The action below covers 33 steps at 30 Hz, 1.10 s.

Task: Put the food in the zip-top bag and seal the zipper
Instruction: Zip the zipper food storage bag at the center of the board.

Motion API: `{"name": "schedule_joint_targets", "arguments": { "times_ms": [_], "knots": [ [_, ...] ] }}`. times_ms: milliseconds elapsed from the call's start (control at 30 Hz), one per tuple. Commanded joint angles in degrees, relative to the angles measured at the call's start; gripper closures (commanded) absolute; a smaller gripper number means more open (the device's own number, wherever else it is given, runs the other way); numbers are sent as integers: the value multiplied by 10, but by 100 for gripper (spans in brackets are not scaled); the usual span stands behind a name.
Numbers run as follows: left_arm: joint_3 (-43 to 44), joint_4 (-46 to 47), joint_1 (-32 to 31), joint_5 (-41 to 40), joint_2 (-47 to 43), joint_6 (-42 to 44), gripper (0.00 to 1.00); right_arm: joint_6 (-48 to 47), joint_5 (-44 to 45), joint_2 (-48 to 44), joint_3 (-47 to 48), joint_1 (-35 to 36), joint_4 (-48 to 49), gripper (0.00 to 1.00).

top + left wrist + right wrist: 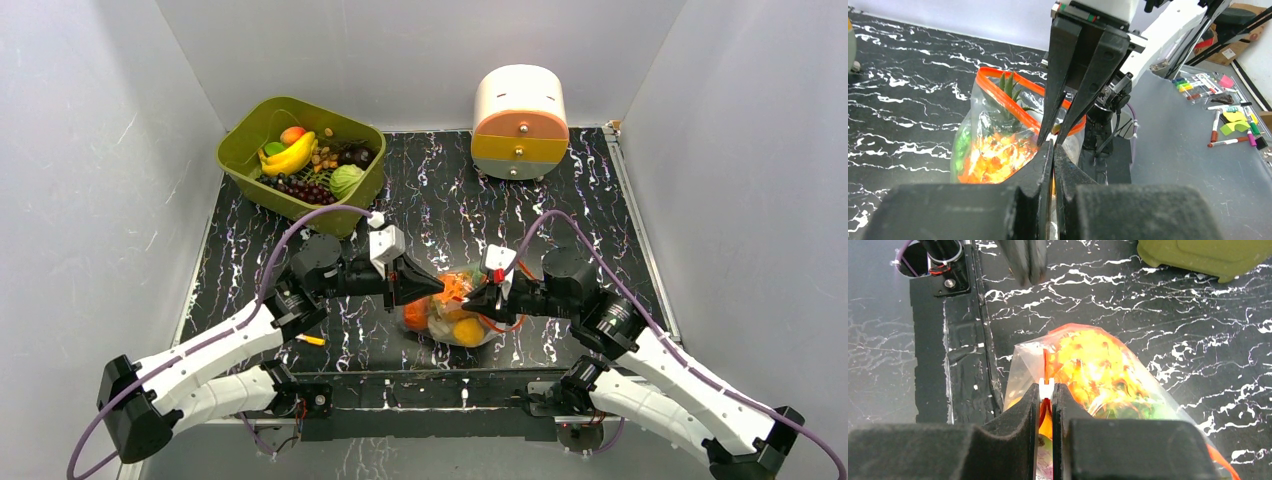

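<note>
Table [430,190]: black marble top, white walls around it.
Left arm [220,345] and right arm [650,350] both reach to the table's mid-front and meet nose to nose.
Bin [237,165]: green, far left corner, holds a banana [290,155] and other toy fruit.
Drawer box [518,120]: cream and orange, far right of centre, well apart from the arms.
Bag [455,320]: lies on the table between the two claws and bulges with food. Clear film, crinkled. The wrist views [973,130] [1128,375] show it full.
Right claw [1046,387]: fingers pinched onto the zipper [1045,365], with a small white tab showing right at the tips.
Left claw [1053,147]: fingers pressed together, tips just beside the right claw's tips. The right wrist view shows bare table between it and the bag, so it looks apart from the film. Can't tell if it touches.
Food: all of it near the claws is inside the bag. Orange pieces [998,155] in the middle, lettuce [962,142] at the left side, spiky green leaves [1008,87] up at the mouth, a yellow round piece [468,330] at the near end.
Zipper from the left wrist [998,75]: the strip forms an open loop, so the mouth is gaping and not sealed.
Pen [312,340]: yellow tip, on the table by the left arm, apart from the bag.
</note>
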Motion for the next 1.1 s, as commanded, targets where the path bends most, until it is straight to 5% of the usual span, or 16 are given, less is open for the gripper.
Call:
{"name": "schedule_joint_targets", "arguments": {
  "times_ms": [0,100,200,400,567,733,1067],
  "knots": [
    [-8,29,3,-7,-11,-9,100,-9,27,-17,13,-3,-10,100],
    [13,4,3,17,10,-1,98,-3,5,-9,20,-3,16,100],
    [36,-26,3,62,48,11,65,-1,-15,9,30,-3,42,100],
    [54,-43,3,83,84,24,62,-6,-38,39,46,-3,68,100],
    [64,-75,3,77,92,49,69,-4,-48,46,47,-3,81,100],
    [49,-52,3,58,84,44,100,-10,-55,47,47,-3,75,100],
    [24,-45,2,-102,10,22,100,-55,13,16,40,-3,-28,100]
  ]
}}
